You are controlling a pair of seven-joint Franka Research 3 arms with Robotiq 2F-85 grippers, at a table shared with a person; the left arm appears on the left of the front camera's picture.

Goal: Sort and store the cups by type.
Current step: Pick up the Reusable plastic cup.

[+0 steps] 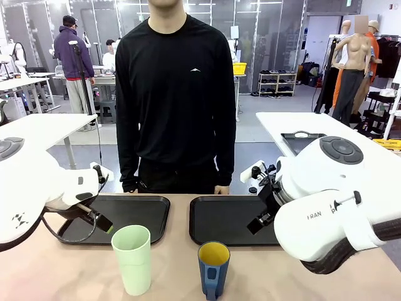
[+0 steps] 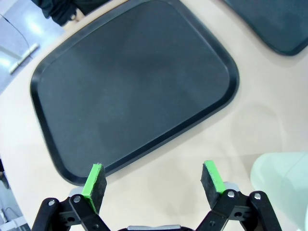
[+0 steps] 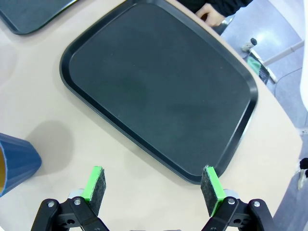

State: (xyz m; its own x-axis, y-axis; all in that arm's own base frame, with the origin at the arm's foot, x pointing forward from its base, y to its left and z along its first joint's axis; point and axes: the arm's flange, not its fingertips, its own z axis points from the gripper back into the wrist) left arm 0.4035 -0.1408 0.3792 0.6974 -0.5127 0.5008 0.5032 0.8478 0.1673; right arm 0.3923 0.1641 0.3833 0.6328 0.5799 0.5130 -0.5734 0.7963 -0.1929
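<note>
standing near the front edge of the table (image 1: 56, 276), the mint-green tumbler (image 1: 131, 258) and the dark blue mug (image 1: 213, 268) are upright and apart, the tumbler at nine o'clock of the mug. the mug's handle seems to face the camera. at twelve o'clock of each lies a black tray: the left tray (image 1: 135, 213) and the right tray (image 1: 222, 219). the left gripper (image 2: 154, 175) hovers at the left tray's near rim, jaws spread wide, holding nothing. the right gripper (image 3: 153, 180) hovers at the right tray's near rim, equally wide and empty.
</note>
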